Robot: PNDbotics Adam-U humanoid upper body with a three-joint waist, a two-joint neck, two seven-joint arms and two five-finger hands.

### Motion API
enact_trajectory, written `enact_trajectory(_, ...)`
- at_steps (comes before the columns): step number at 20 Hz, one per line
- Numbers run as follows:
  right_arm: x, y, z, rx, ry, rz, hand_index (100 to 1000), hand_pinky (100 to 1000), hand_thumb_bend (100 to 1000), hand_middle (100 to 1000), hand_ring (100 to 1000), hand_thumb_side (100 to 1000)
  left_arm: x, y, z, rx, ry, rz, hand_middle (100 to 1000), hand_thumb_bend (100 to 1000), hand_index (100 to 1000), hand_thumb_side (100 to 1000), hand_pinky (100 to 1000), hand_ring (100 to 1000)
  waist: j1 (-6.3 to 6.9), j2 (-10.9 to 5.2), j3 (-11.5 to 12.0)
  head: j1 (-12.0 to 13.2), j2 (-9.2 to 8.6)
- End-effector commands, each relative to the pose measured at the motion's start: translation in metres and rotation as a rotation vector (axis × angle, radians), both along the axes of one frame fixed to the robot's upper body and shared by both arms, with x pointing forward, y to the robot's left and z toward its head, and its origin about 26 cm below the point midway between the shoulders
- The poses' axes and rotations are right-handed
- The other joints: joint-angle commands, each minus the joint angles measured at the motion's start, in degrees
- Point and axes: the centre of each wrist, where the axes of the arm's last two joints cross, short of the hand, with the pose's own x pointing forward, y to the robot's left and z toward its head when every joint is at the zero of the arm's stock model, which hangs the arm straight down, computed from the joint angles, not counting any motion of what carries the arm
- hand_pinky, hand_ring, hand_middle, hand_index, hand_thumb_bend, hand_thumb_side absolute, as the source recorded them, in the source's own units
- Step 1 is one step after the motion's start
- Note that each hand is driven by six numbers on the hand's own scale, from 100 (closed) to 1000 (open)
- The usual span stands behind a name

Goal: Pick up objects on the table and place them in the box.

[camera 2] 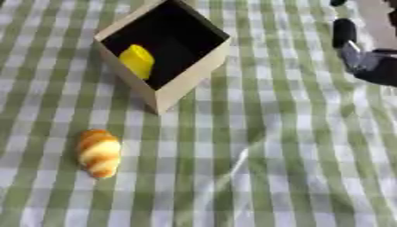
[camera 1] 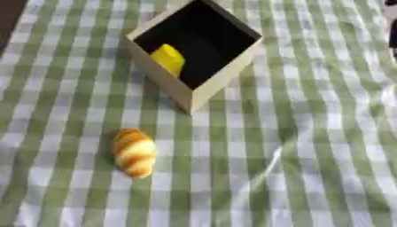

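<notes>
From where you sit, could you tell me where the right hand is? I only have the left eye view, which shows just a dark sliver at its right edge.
Observer: The right eye view shows more of it. The right hand, black with a silver part, is at the upper right, over the checked cloth.
Operator: Thank you. Is it touching the box?
Observer: No. A strip of bare cloth lies between it and the box.
Operator: And how does it stand to the bread?
Observer: The bread lies at the lower left, on the other side of the box from the hand.
</notes>
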Motion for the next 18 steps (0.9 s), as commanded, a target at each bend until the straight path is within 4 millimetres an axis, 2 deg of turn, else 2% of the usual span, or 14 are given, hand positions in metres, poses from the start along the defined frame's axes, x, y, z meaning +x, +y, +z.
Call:
enact_trajectory(1,-0.008,-0.003,-0.012,0.037,-0.067,-0.023,851,912,100,574,832,168,-0.007,0.003,0.017,0.339,-0.087,0.080,772,100,903,384,759,740,0.26,-1.53,-0.6,0.9,0.32)
enact_trajectory(4,-0.015,-0.006,-0.030,0.087,-0.088,-0.077,847,912,100,574,829,140,-0.009,0.004,0.021,0.552,-0.119,0.094,796,100,910,419,767,758,0.54,-1.50,-1.4,1.5,0.55)
enact_trajectory(8,-0.020,-0.005,-0.045,0.141,-0.121,-0.119,841,911,100,569,822,145,-0.011,0.004,0.017,0.727,-0.109,0.073,840,100,914,443,787,792,0.85,-1.43,-2.1,2.1,0.55)
enact_trajectory(11,-0.021,-0.002,-0.053,0.164,-0.134,-0.130,838,908,100,565,818,142,-0.011,-0.001,0.014,0.807,-0.092,0.053,863,100,913,429,797,809,1.02,-1.43,-2.4,2.4,0.66)
enact_trajectory(16,-0.022,0.002,-0.061,0.178,-0.127,-0.144,836,908,100,558,812,199,-0.009,-0.016,0.013,0.869,-0.072,0.017,869,115,899,379,802,816,1.11,-1.52,-2.5,2.9,0.67)
enact_trajectory(18,-0.021,0.004,-0.063,0.179,-0.124,-0.141,834,908,100,556,810,208,-0.009,-0.018,0.010,0.912,-0.048,0.032,862,172,891,439,804,816,1.15,-1.49,-2.5,2.9,0.73)
